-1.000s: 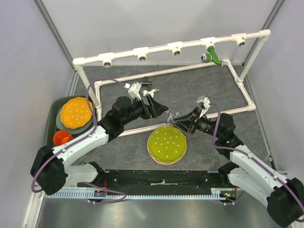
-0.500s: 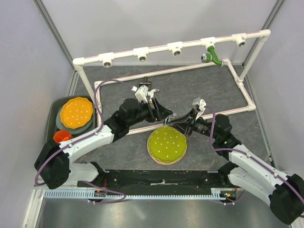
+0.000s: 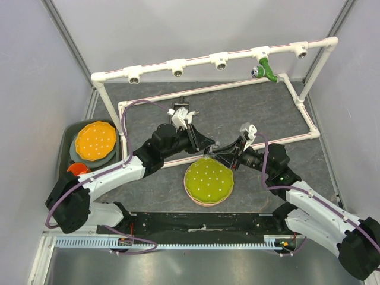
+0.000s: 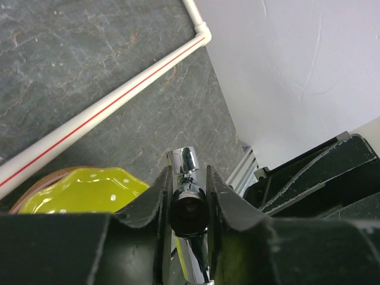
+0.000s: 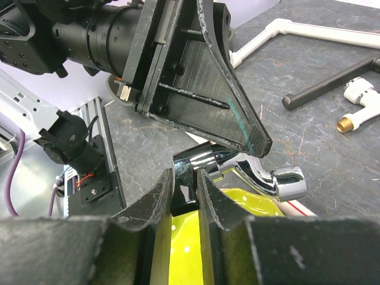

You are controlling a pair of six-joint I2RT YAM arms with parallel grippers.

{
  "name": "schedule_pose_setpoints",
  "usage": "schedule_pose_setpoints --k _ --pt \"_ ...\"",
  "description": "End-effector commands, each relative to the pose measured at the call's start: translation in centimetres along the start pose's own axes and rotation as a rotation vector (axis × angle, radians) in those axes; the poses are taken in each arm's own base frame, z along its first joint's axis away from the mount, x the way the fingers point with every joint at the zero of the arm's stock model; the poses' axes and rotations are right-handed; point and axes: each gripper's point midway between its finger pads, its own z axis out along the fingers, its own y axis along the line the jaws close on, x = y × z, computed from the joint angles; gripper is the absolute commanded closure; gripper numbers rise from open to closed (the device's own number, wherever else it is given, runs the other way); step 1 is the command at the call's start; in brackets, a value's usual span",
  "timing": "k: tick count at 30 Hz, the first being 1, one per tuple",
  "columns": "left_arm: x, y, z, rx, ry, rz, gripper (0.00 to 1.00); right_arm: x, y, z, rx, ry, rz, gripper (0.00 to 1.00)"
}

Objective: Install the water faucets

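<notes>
A shiny silver faucet [image 3: 215, 146] with a lever handle hangs just above the far rim of the yellow-green plate [image 3: 209, 181], held from both sides. My left gripper [image 4: 189, 178] is shut on the faucet's [image 4: 189, 159] round dark end. My right gripper [image 5: 184, 178] is shut on the flat lever of the same faucet [image 5: 261, 178], whose curved spout points right. The two grippers [image 3: 208, 144] [image 3: 222, 152] meet tip to tip. A white faucet with a brass end [image 5: 362, 98] lies on the mat behind.
A black L-shaped bar [image 5: 329, 86] lies beside the white faucet. The white pipe frame [image 3: 214, 59] spans the back, with a green fitting [image 3: 265, 70] hanging from one tee socket. An orange plate [image 3: 95, 141] and an orange cup [image 3: 77, 171] sit at the left.
My left gripper moved right to the silver faucet held by the right gripper and went from open to shut on it. The right arm shifted slightly left.
</notes>
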Motion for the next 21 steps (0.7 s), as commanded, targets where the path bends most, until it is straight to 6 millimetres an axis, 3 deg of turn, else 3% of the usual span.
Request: schedule_pose_setpoints --k 1,9,12,21 --pt "-1.4 -2.4 -0.3 0.077 -0.054 -0.008 0.96 -4.0 1.0 0.2 -0.013 -0.111 -0.083 1.00" --pt "-5.2 -4.3 -5.1 0.144 -0.300 -0.056 0.98 -3.8 -1.1 -0.7 0.117 -0.190 -0.027 0.99" --pt "-6.5 -5.2 -6.8 0.178 -0.372 -0.073 0.98 -3.9 -1.5 -1.0 0.141 -0.230 0.019 0.92" --pt "-7.0 -8.9 -9.1 0.344 -0.375 -0.107 0.98 -3.5 -1.3 -0.4 0.104 -0.247 0.114 0.74"
